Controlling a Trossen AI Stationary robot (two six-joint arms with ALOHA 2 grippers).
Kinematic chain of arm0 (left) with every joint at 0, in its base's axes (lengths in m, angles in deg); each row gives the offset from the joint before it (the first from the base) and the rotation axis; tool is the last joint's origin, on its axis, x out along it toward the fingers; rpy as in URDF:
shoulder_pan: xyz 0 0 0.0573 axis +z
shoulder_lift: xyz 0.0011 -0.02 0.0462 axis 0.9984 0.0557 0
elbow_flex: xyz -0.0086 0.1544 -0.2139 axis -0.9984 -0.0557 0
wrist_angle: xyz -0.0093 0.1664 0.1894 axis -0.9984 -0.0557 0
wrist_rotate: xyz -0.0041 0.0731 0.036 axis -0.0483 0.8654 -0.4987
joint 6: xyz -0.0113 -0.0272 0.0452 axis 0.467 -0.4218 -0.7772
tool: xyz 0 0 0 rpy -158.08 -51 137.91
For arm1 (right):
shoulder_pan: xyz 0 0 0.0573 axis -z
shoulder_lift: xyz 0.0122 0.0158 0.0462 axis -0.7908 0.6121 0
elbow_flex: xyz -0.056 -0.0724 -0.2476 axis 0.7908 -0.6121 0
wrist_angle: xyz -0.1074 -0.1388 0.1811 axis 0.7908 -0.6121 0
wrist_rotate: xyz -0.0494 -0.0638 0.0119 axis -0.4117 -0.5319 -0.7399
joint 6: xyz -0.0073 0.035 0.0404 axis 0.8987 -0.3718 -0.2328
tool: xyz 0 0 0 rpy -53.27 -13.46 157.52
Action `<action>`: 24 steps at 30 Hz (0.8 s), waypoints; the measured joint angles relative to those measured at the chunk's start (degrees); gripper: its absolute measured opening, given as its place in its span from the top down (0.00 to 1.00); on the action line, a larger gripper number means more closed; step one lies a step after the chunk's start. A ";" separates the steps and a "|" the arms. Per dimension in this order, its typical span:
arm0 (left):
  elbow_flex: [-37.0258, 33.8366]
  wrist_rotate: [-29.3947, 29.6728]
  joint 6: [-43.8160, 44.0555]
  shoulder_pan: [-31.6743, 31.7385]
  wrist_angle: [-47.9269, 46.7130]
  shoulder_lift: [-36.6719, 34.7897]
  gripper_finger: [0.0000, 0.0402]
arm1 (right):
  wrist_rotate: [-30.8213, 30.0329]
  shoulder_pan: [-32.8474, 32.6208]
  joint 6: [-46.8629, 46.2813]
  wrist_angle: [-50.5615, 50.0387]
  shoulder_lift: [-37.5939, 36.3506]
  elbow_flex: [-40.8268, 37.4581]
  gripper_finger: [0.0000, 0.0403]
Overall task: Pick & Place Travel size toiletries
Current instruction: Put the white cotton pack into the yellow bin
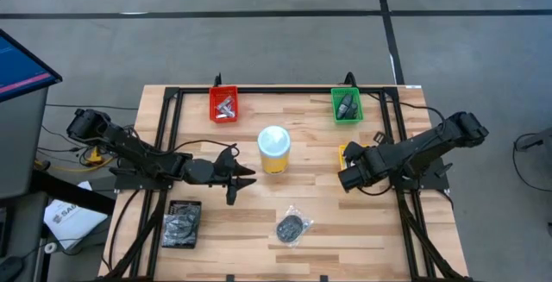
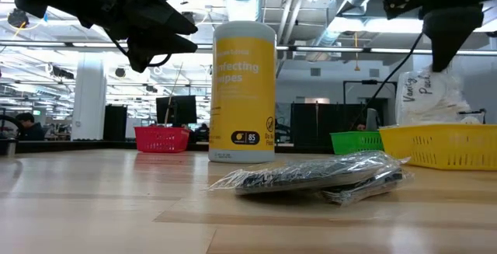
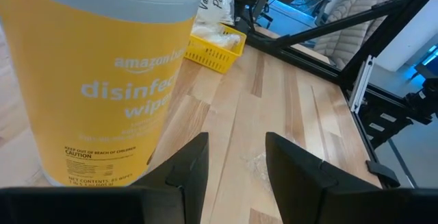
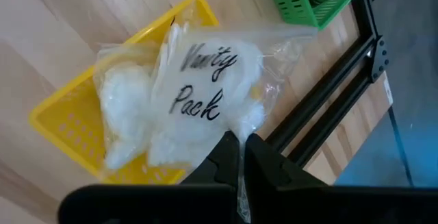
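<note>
- The right hand (image 4: pixel 241 157) pinches the Vanity Pack bag (image 4: pixel 205 94) over the yellow tray (image 4: pixel 68 125).
- It seems ready to drop it in.
- The left hand (image 1: pixel 237 177), spread, waits by the yellow tub (image 1: pixel 274 150).

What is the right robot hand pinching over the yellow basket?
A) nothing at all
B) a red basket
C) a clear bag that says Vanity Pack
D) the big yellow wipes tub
C: the right gripper is shut on the edge of the clear Vanity Pack bag, which hangs over the yellow basket.
</note>
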 joint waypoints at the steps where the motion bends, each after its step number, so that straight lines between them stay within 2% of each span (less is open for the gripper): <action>1: 0.00 0.00 -0.06 0.00 0.00 0.00 0.66 | -0.09 0.34 0.27 0.02 0.00 0.00 1.00; 8: 0.00 0.00 -0.09 0.00 -0.02 0.00 0.66 | -0.65 2.40 1.17 0.04 0.00 -0.60 1.00; 16: 0.02 0.00 -0.19 0.02 -0.04 0.00 0.66 | 2.27 2.62 -1.20 -0.05 0.02 -8.43 1.00; 24: 0.02 0.00 -1.60 0.02 0.46 -0.01 0.66 | 2.49 1.15 -2.83 1.93 0.00 -8.55 1.00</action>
